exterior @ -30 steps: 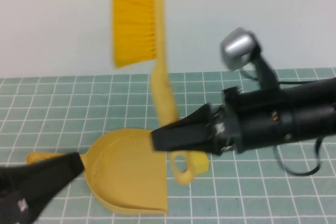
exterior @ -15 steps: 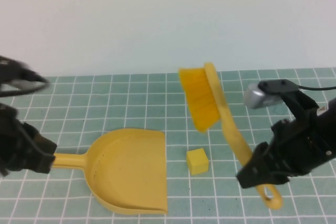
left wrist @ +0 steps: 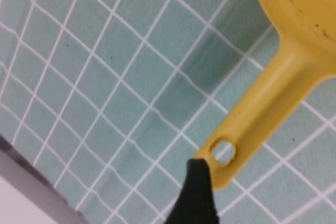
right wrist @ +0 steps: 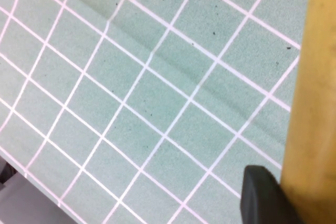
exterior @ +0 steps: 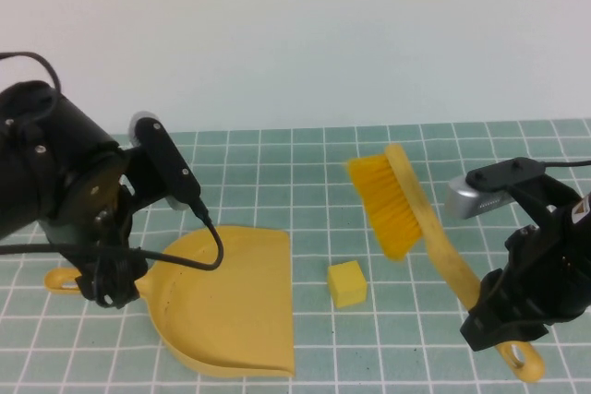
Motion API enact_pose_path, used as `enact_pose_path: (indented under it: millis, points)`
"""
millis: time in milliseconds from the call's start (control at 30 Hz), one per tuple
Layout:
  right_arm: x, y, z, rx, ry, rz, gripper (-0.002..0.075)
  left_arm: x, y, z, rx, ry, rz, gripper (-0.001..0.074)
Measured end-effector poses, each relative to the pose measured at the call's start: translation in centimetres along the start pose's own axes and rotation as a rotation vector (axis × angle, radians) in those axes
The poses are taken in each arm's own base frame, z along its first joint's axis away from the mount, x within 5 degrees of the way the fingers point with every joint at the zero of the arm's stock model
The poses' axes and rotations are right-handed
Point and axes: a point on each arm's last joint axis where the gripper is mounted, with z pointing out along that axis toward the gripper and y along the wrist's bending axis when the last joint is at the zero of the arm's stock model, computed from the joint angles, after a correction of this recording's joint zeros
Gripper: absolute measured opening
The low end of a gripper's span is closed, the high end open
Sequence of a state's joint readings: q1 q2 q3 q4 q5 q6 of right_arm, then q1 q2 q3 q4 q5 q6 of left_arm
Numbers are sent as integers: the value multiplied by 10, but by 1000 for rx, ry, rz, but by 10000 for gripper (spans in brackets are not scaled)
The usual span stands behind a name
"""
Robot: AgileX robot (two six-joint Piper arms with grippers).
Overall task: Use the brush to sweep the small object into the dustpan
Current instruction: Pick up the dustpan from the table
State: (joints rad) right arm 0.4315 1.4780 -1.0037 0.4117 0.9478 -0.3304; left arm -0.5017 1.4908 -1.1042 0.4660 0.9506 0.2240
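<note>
The yellow dustpan (exterior: 231,297) lies flat at the front left, straight edge to the right. The small pale-yellow cube (exterior: 347,283) sits on the mat just right of that edge, apart from it. My right gripper (exterior: 494,325) is shut on the brush handle (exterior: 452,269) and holds the brush tilted, its bristles (exterior: 388,205) above and to the right of the cube. In the right wrist view one fingertip (right wrist: 262,198) presses against the handle (right wrist: 315,103). My left gripper (exterior: 103,292) is open at the end of the dustpan handle (left wrist: 252,119), one fingertip (left wrist: 197,192) beside its hole.
A green mat with a white grid (exterior: 305,163) covers the table, with a plain white wall behind. The mat's edge (left wrist: 31,182) shows in the left wrist view. A black cable (exterior: 208,246) from the left arm hangs over the scoop.
My left arm has swung in and down over the dustpan handle. My right gripper has carried the brush well to the right and down. The cube and dustpan have not moved.
</note>
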Motion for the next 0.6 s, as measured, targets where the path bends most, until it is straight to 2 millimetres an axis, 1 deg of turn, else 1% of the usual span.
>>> enact_pose_path:
  millis: [100,200,300,400,600]
  points:
    - [0,0,0,5,4,-1,169,-5,-2,6,8,-26,-11,578]
    - [1,-1,0,9,7,-4,169,-4,-5,8,27,-30,-30,578]
    - [1,-1,0,11,10,-6,169,-3,-8,15,37,-24,28,578]
    - [1,-1,0,13,10,-7,169,-5,-11,32,66,19,98,578]
    - [1,-1,0,16,7,-13,169,-13,-7,57,-6,23,196,578]
